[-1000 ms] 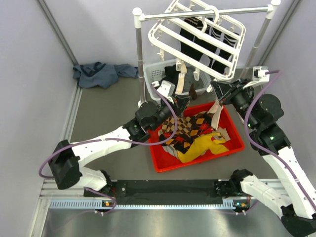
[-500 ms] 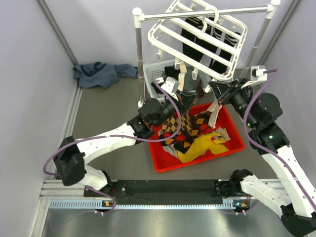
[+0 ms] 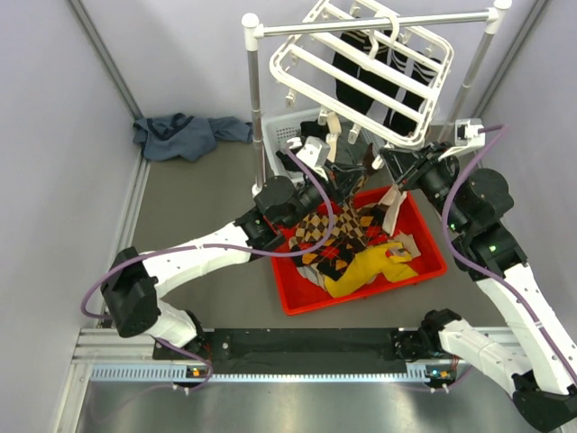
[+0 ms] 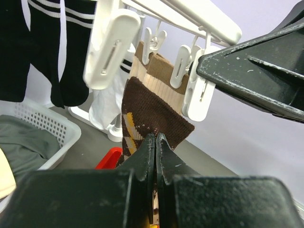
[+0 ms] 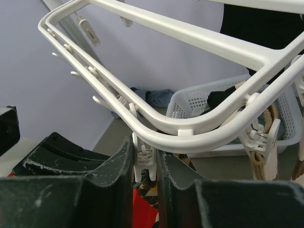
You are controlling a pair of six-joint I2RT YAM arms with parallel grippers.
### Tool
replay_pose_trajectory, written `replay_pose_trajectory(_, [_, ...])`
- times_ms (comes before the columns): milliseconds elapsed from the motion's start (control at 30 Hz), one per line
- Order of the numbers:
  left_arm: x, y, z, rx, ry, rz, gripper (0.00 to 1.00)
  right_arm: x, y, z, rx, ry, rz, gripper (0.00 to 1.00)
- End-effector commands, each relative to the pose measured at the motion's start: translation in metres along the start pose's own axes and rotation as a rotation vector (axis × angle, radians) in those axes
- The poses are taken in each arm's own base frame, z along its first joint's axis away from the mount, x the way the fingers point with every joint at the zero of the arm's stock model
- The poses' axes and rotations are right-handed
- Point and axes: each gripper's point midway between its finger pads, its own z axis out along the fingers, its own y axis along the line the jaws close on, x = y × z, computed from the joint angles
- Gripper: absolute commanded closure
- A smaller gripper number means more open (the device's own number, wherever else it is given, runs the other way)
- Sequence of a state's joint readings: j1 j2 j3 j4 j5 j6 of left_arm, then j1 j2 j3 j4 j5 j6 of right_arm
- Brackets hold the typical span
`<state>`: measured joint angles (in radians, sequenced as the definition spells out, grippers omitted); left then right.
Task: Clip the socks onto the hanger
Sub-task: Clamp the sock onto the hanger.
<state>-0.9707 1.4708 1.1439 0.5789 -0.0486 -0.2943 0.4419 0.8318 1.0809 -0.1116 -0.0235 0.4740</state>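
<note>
At the near table edge sit both arm bases; L arm sweeps in from the left, R arm from the right. Just past them: red bin (image 3: 361,288) w/ a heap of argyle socks (image 3: 329,236), brown/tan diamonds and black w/ red-orange, plus a yellow cloth (image 3: 365,268) at its near-right side. Over the bin's far part, left gripper (image 4: 155,138) has its fingers pressed together on the dark cuff of a brown sock (image 4: 154,114). The cuff is held up and the rest trails down to the heap. Cuff top sits just below the dangling clips, not in any of them yet. Close on its R side, right gripper (image 5: 145,151) is clamped on one small white clip (image 5: 143,160) under a corner bar of the hanger (image 5: 190,129), fingers squeezing it from both sides; can't tell if the clip's mouth is gaping. Just behind the held cuff, a tan sock (image 4: 152,71) w/ ribbed cream-and-brown top hangs from the hanger, apparently clipped. Hanger itself hangs tilted by its hook from the rack (image 3: 253,99), grey posts + metal rod. Behind it, black striped socks (image 4: 71,61) dangle. Under the rack, white basket (image 3: 284,135) w/ dark clothes inside. Far L, by the wall, a grey-blue cloth (image 3: 185,135) lies on the table (image 3: 198,207), reaching almost to the rack post.
</note>
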Motion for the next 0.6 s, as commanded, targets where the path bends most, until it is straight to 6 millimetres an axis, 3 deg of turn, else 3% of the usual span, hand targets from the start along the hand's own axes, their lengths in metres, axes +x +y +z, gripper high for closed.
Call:
replay_pose_trajectory(0, [-0.038, -0.018, 0.007, 0.058, -0.111, -0.017, 1.0, -0.008, 0.005, 0.003, -0.02, -0.03, 0.0, 1.0])
replay_pose_trajectory(567, [-0.049, -0.032, 0.008, 0.094, -0.145, -0.029, 1.0, -0.007, 0.0, 0.003, -0.003, -0.049, 0.025, 1.0])
